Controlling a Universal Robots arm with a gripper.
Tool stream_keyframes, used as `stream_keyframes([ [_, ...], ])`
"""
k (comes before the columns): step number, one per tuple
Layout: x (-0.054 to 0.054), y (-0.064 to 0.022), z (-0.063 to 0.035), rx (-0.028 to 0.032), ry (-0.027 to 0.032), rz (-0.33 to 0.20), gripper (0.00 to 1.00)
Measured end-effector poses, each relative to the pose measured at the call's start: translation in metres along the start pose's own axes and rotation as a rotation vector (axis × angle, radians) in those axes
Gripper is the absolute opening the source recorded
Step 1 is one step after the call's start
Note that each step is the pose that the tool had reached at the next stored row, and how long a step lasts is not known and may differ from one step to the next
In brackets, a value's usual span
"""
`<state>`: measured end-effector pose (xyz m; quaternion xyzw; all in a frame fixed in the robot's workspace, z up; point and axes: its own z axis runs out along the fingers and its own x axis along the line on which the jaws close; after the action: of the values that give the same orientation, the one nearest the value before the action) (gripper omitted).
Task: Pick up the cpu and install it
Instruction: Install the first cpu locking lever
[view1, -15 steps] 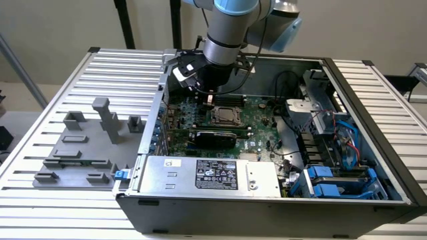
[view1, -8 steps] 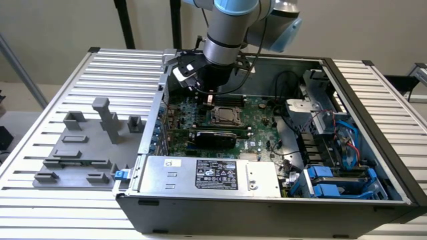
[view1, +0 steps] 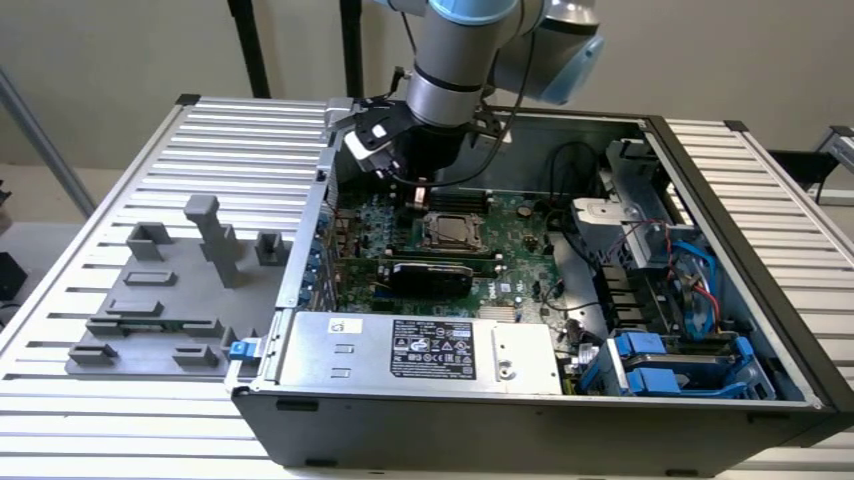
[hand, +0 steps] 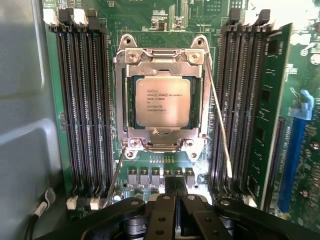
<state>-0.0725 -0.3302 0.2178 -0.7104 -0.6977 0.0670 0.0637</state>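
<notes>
Cpu (hand: 162, 102) flush inside socket frame (hand: 120, 100)

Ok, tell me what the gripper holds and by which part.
Nothing. The gripper is shut on empty air above the motherboard; the cpu sits in the socket, apart from it.
</notes>
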Motion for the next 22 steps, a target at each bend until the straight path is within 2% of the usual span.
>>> stream_keyframes([
  [2,-0.0035,-0.0010,-0.0057,0.0010,0.0039,0.004,0.12],
  [4,-0.0047,-0.0019,-0.0088,0.0019,0.0120,0.012,0.12],
  [8,-0.0048,-0.0024,-0.0089,0.0025,0.0270,0.059,0.12],
  [18,-0.0048,-0.0029,-0.0087,0.0043,0.0562,0.190,0.12],
  [20,-0.0048,-0.0033,-0.0086,0.0054,0.0662,0.205,0.12],
  [22,-0.0048,-0.0040,-0.0085,0.0070,0.0806,0.216,0.12],
])
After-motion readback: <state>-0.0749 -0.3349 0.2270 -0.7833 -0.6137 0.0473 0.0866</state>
